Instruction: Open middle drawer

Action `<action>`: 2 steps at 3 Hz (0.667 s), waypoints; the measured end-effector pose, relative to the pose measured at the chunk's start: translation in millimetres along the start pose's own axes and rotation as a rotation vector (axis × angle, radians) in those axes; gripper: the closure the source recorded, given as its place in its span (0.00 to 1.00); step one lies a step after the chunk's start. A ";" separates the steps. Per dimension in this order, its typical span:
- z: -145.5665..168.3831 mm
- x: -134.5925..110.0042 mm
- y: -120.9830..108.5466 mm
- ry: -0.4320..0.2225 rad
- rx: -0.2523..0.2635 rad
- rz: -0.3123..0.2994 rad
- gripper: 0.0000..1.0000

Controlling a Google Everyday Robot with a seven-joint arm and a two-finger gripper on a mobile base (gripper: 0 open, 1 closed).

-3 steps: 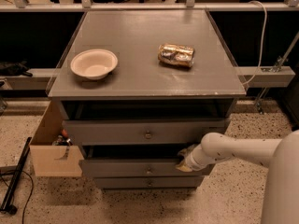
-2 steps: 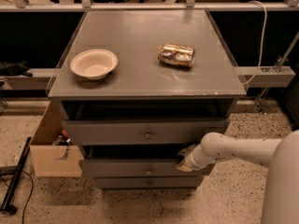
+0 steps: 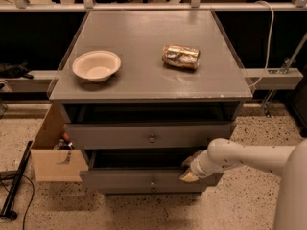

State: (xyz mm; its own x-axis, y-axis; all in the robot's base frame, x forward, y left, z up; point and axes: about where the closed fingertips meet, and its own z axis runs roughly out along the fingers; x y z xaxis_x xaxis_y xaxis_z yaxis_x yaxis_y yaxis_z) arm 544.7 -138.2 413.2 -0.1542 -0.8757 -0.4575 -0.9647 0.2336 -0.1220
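The robot's gripper [image 3: 190,169] is down at the middle drawer [image 3: 120,180], on the right end of its front. One pale fingertip [image 3: 188,177] sits on the outside of the drawer front. The other goes in behind the top edge, so the fingers seem to be pinched on that edge, though the far one is hard to see.

The middle drawer's small round knob [image 3: 152,181] is to the left of the fingers, and they are not touching it. Right behind the fingers is a dark gap, which is the inside of the middle drawer. That means the drawer is already partly out.

Just above the fingers is the top drawer [image 3: 110,136], with a taller front and its own knob [image 3: 152,138]. It is pulled out a bit too. Just below the fingers, a thin strip of the bottom drawer [image 3: 144,191] peeks out.

Far above the fingers, on the cabinet top [image 3: 144,28], sits a shiny crumpled packet [image 3: 180,56]. A pale empty bowl [image 3: 96,65] is up there too, further to the left. Well off to the left of the fingers, on the floor, is a cardboard box [image 3: 53,164].

I think most of the job is done, because the drawer is open enough to show inside. What may be left is a little more pulling, then letting go and moving the arm away.
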 end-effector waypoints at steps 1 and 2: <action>-8.4 1.0 18.3 -0.027 0.014 -0.018 0.99; -12.2 10.4 39.4 -0.030 0.007 -0.009 1.00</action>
State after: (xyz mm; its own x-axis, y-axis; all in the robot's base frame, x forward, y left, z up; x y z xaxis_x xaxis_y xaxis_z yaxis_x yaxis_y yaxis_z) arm 502.4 -143.3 414.4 -0.1393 -0.8648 -0.4825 -0.9643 0.2293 -0.1324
